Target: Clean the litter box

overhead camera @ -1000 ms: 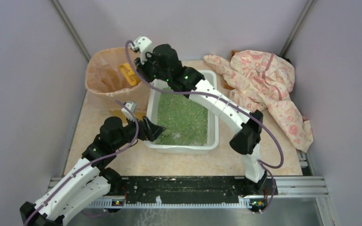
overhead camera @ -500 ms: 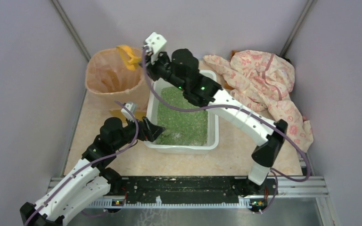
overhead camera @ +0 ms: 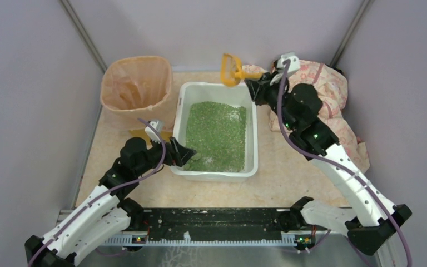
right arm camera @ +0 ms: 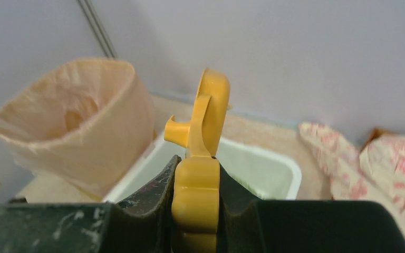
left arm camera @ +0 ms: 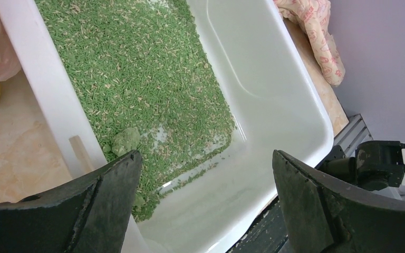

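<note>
**Over the counter: scoop gripped on the right, left end effector spread wide**

At far left stands a round bin [overhead camera: 136,83] lined with a thin, crinkled peach plastic bag. It is on a beige, marbled counter [overhead camera: 108,142], just beside the litter box's far-left corner.

My left end effector [left arm camera: 204,163] is at the near-left corner of the litter box [overhead camera: 214,174], its dark fingers spread wide with nothing between them.

The litter box sits mid-counter. It is a smooth white plastic tub with rounded corners and a rim. Its floor is covered in green granular litter [overhead camera: 217,130], which thins to bare white plastic at the near end. A small lumpy green clump [left arm camera: 125,141] lies against the left wall.

My right end effector [right arm camera: 195,174] is clamped on the lobed handle of an orange-yellow moulded plastic scoop [overhead camera: 231,69], held above the tub's far rim.

At far right lies a rumpled pink cloth [overhead camera: 333,105] with a red floral print.
</note>
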Robot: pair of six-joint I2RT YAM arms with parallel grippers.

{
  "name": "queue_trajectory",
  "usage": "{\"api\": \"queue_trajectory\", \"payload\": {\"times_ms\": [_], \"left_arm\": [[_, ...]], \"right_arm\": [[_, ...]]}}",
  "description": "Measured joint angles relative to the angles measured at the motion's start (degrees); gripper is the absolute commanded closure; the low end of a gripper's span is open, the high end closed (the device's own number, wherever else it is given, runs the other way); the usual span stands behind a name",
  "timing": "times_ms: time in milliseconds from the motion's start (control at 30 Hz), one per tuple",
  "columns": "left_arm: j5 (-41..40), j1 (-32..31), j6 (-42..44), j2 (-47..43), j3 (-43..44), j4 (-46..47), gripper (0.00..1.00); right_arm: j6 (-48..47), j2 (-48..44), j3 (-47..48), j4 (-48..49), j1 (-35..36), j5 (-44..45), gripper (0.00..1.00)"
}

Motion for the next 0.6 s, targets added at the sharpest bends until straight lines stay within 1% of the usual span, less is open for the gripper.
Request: {"api": "queue_trajectory", "payload": {"times_ms": [100, 133, 267, 400, 600], "left_arm": [[0.4, 0.0, -0.8, 0.8, 0.0, 0.3, 0.01], [0.5, 0.0, -1.1, 0.9, 0.0, 0.5, 0.01], [0.7, 0.0, -2.3, 0.9, 0.0, 1.6, 0.01], [0.7, 0.0, -2.9, 0.9, 0.0, 2.1, 0.01], [0.6, 0.0, -2.9, 0.7, 0.0, 1.9, 0.01]], "right_arm": [[1.8, -1.1, -7.3, -3.2, -0.4, -0.5, 1.0], [2.4, -0.2, -9.8, -5.1, -0.4, -1.3, 1.0], [4.1, 4.7, -14.6, -11.1, -0.4, -4.1, 1.0], [6.1, 9.6, -15.8, -13.3, -0.6, -9.0, 1.0], [10.6, 14.8, -15.8, -11.7, -2.3, -19.2, 1.0]]}}
